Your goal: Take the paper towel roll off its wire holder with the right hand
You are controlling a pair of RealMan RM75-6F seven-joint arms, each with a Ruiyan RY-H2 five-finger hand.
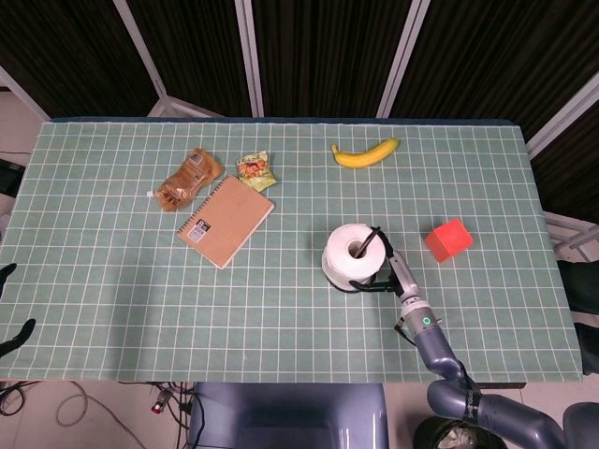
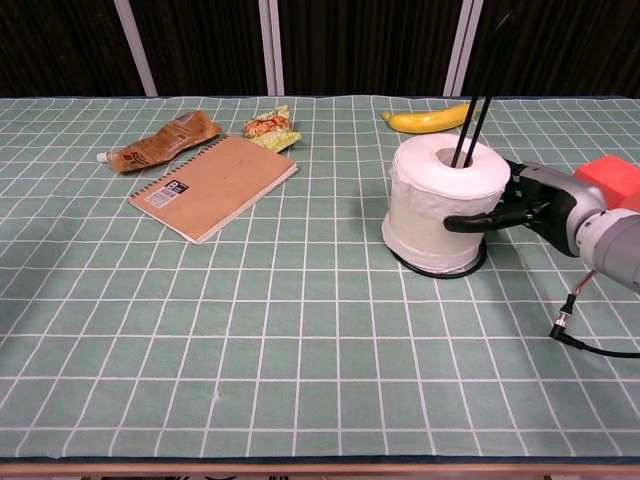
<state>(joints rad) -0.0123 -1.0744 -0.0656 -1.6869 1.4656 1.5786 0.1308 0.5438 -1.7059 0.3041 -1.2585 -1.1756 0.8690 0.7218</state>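
The paper towel roll (image 2: 443, 204) sits upright on its wire holder (image 2: 478, 90) on the counter (image 2: 300, 330), right of centre; the right hand (image 2: 520, 205) wraps its fingers (image 2: 470, 221) against the roll's side, grasping it

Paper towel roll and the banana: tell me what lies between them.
Nothing. In the head view only bare green checked tablecloth separates the paper towel roll from the banana. The red block sits off to the side, outside that stretch.
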